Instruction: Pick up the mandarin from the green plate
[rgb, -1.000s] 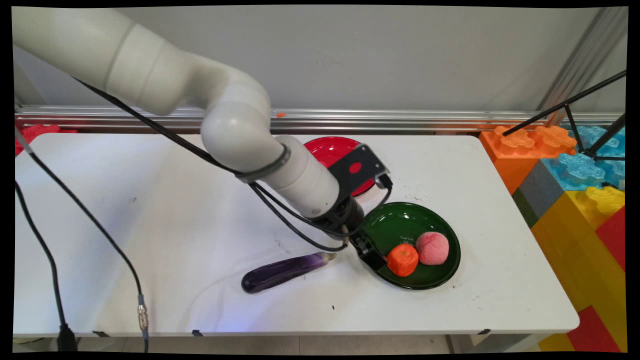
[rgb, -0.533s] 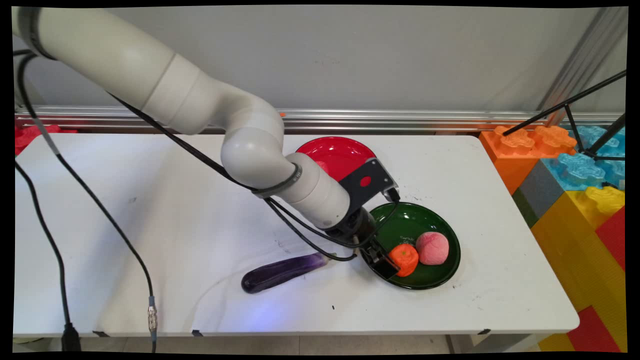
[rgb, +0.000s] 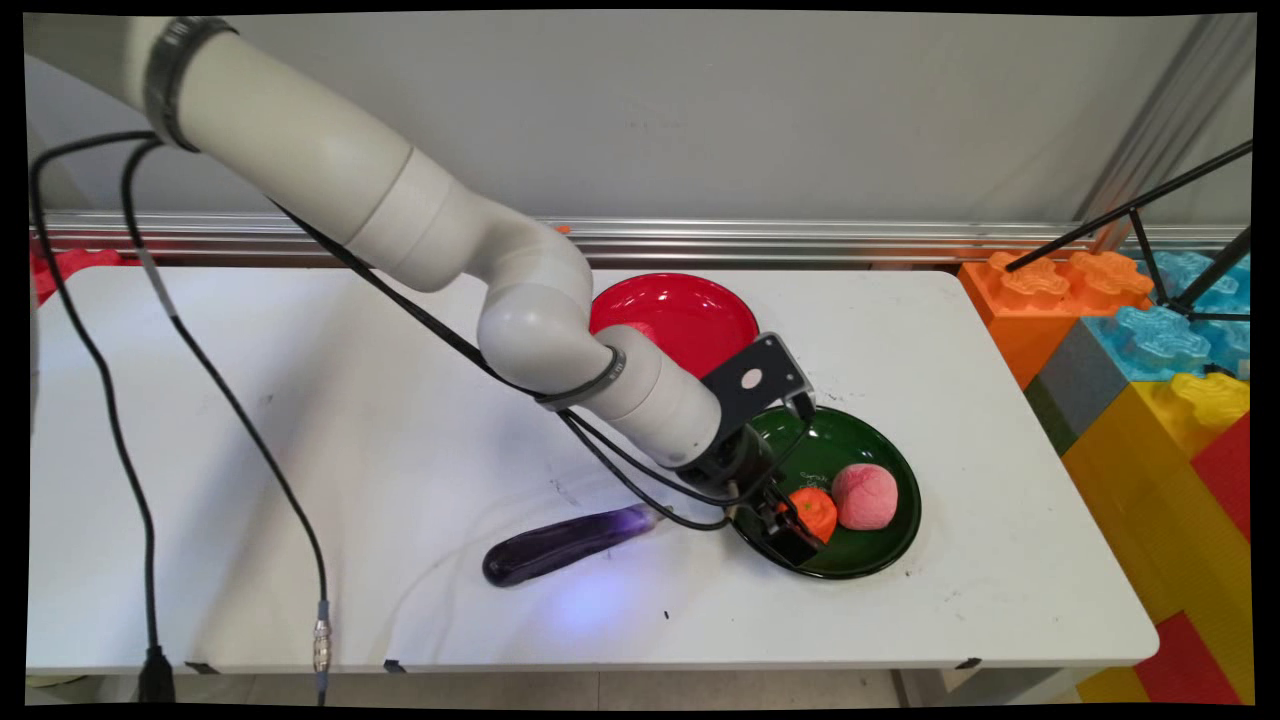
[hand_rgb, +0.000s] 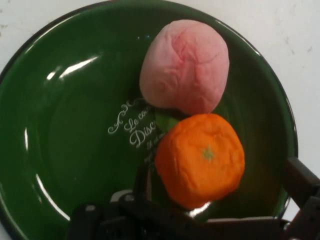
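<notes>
**Closely bracketed: orange fruit in a green plate**

Low in the glossy green plate (hand_rgb: 65, 125), the orange fruit (hand_rgb: 200, 157), soft-looking, rounded and dimpled at its crown, is seen touching a pink, creased, peach-like fruit (hand_rgb: 185, 65). It is flanked by the black jaws, which are spread to either side and not clamped on it. White lettering is printed on the plate's floor. On the white bench (rgb: 350, 400), a smooth purple aubergine (rgb: 560, 540) lies beside the plate, and a shiny red plate (rgb: 690, 305) is set behind it.
</notes>
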